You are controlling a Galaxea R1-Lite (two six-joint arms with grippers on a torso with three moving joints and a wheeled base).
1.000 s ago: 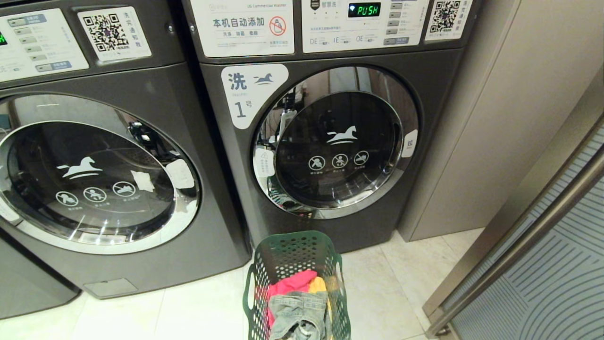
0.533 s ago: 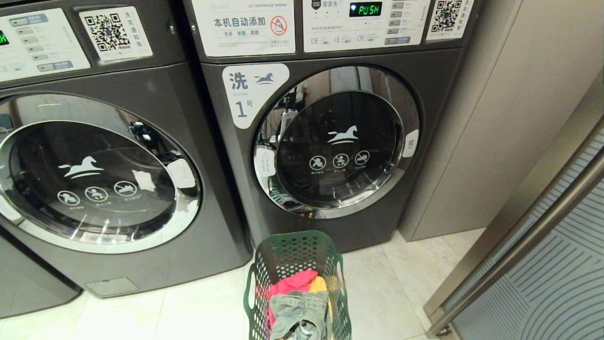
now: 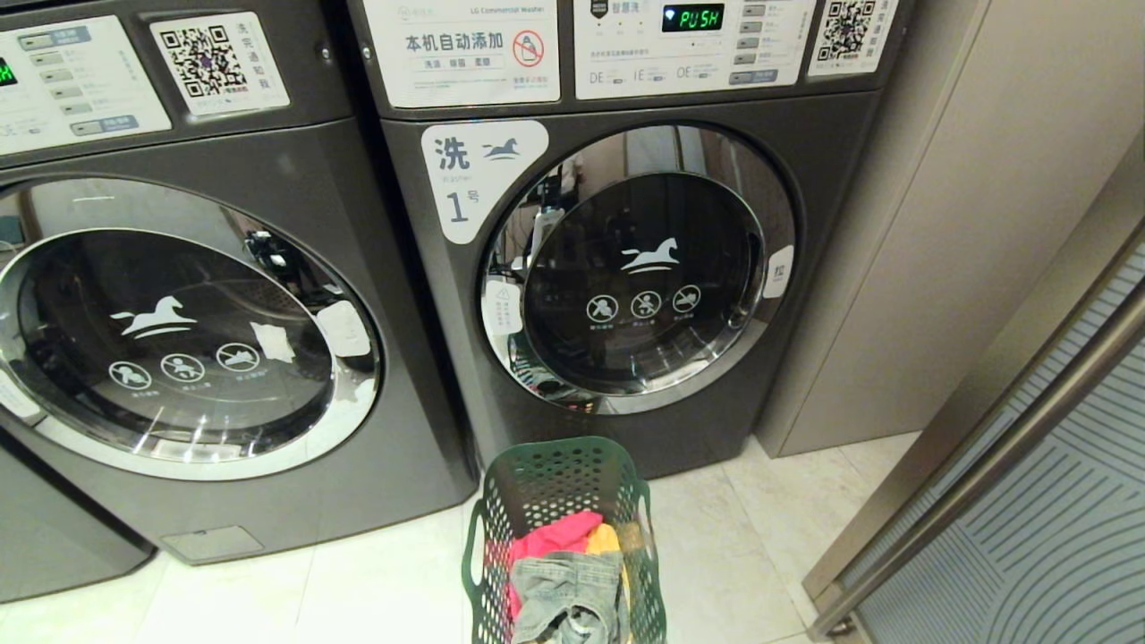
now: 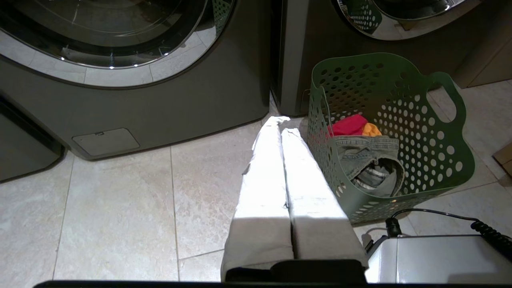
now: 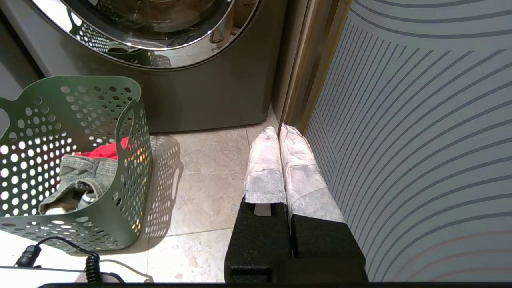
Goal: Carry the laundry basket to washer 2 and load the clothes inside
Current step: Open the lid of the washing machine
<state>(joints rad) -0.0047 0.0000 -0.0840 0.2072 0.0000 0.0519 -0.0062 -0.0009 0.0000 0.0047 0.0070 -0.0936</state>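
Pale stone tiles run up to a row of dark grey front-loaders, with a ribbed glass panel closing off the right side. The laundry basket stands on the floor directly before the machine labelled 1. The machine to its left shows no number from here, though I'd take it for washer 2; its door is shut.

The clothes lie low in the basket: red and orange-yellow pieces at the back, faded denim on top, a scrap of striped cloth peeking out beneath.

Both arms hang low and idle. The left gripper points at the floor just beside the basket, its padded fingers pressed together and holding nothing. The right gripper is likewise closed and empty, near the glass panel.

The basket looks light and thin-walled, likely to flex if squeezed, and the load barely weighs it. The two oval cut-outs at the rim seem the natural holds — one per gripper, so it won't tip. The garments are limp and will sag and drag; denim is the heaviest, so a bunched fold is best.
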